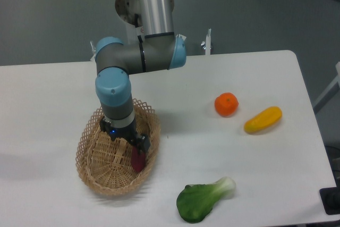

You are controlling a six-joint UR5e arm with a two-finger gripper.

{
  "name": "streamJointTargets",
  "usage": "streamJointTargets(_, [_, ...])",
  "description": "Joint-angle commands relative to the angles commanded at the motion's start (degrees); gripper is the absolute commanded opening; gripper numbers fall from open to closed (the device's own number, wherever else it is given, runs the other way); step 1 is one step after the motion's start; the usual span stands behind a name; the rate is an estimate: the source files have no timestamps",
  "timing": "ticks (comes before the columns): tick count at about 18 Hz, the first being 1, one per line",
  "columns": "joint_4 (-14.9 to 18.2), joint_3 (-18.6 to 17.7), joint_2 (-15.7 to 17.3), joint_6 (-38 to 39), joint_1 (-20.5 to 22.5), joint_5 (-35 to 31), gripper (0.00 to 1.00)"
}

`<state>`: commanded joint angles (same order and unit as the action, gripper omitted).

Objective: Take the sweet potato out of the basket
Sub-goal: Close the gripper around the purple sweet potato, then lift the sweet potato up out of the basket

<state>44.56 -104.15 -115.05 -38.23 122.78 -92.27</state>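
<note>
Down in the basket (95, 171), hand (133, 147) over a small dark purple-red sweet potato (138, 160), grip unclear.

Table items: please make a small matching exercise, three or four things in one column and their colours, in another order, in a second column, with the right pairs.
Things:
1. sweet potato
2. basket
3. leafy vegetable
4. round fruit

Colours:
A. green
B. orange
C. dark purple-red
D. light tan

Pairs: 1-C, 2-D, 3-A, 4-B
</note>
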Motion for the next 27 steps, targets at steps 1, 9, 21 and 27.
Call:
streamJointTargets(1, [0.0,-0.1,-0.2,0.0,0.0,-0.5,1.00])
streamJointTargets(9, [-1.3,0.2,-1.3,0.4,0.0,-0.7,1.00])
streamJointTargets(21, [-1.6,0.4,-1.0,-0.1,0.0,-0.8,0.25])
streamJointTargets(27, [-1.6,0.5,-0.4,-0.2,0.1,-0.7,0.18])
